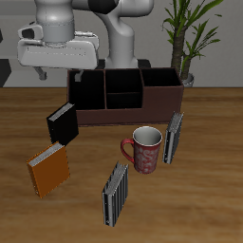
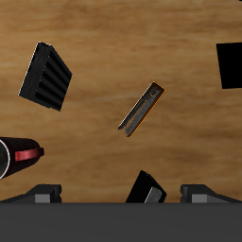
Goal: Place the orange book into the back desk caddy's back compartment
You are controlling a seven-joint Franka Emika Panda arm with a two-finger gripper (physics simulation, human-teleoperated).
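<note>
The orange book stands tilted on the table near the front edge; in the wrist view it shows edge-on as a thin strip, straight below the camera. My gripper hangs high above the table, over the black book, open and empty; its fingertips are wide apart around the gripper's midpoint. The back desk caddy stands at the table's back. Its back compartment is the rear small middle cell and looks empty.
A red mug stands mid-table, partly seen in the wrist view. One grey striped book stands near the front edge, also in the wrist view; another stands beside the mug. The black book also shows there. A plant stands behind the caddy.
</note>
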